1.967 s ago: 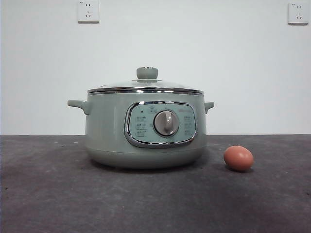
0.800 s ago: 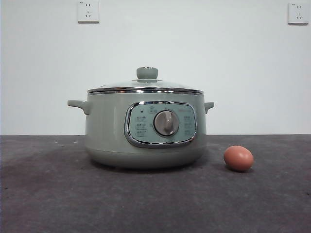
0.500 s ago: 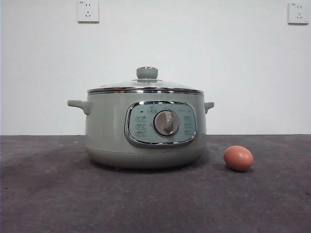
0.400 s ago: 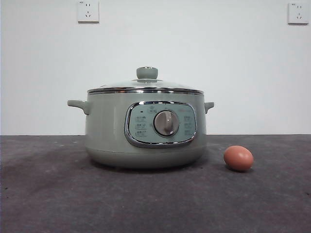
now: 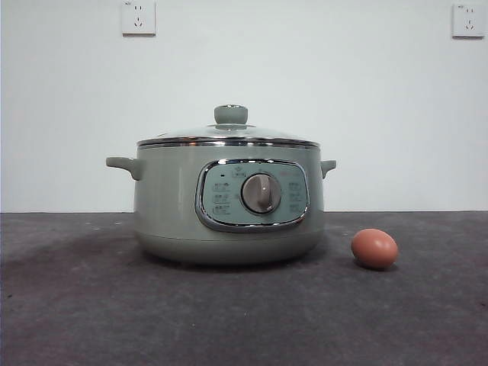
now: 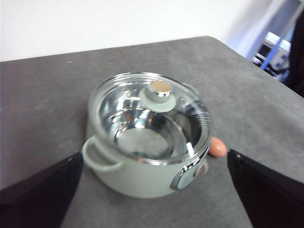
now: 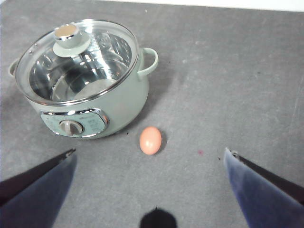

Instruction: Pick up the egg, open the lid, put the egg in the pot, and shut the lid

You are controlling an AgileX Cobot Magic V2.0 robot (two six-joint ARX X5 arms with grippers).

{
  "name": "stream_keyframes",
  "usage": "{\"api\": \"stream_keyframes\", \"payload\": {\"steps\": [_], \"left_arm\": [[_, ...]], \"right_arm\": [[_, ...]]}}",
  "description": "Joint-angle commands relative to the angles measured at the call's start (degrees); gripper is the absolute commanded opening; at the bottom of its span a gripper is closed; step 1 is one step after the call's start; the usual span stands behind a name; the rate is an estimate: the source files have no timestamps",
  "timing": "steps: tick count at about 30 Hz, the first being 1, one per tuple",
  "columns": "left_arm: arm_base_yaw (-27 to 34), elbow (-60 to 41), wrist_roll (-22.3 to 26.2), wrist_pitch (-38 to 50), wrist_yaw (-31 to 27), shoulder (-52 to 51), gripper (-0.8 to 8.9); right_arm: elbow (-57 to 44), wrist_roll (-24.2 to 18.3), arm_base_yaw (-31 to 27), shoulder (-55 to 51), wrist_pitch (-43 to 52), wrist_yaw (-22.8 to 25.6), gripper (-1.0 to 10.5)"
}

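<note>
Both sets of jaws are spread wide on my end, nothing between them. The left gripper is hanging up over the table with its two black jaws poking in at the corners of its wrist view, looking down onto the pot. The right gripper is the same deal, jaws far apart, up in the air and aimed at the egg, not touching anything.

The egg is lying on its side on the dark grey table, just beside the pot on the control panel side but not touching it. In the front view the egg sits low to the pot's right, near the base.

The lid is sitting flat on the pot, steel rim seated all round, green knob on top. Through the glass from the left wrist view the lid shows a shiny steel inside. Neither arm shows up in the front view.

Two wall sockets are up on the white wall behind.
</note>
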Motion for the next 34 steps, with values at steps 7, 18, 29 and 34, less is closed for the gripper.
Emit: {"api": "stream_keyframes", "payload": {"steps": [7,18,29,34], "left_arm": [[-9.35,17.33,6.91,1.81,-3.61,23.87,6.89],[-19.21,32.26,13.05,3.02,-15.23,50.56,6.89],[-19.67,32.26,12.9,6.51,-15.37,56.48,6.83],[-19.67,32.26,12.28,6.54,-14.75,56.48,4.62]], "right_arm": [[0.17,0.17,0.02,2.29,0.2,-0.39,6.6],[0.17,0.17,0.02,3.32,0.26,-0.37,6.6],[0.17,0.2,0.02,3.63,-0.13,-0.35,6.6],[0.17,0.2,0.02,4.31,-0.35,-0.37,6.6]]}}
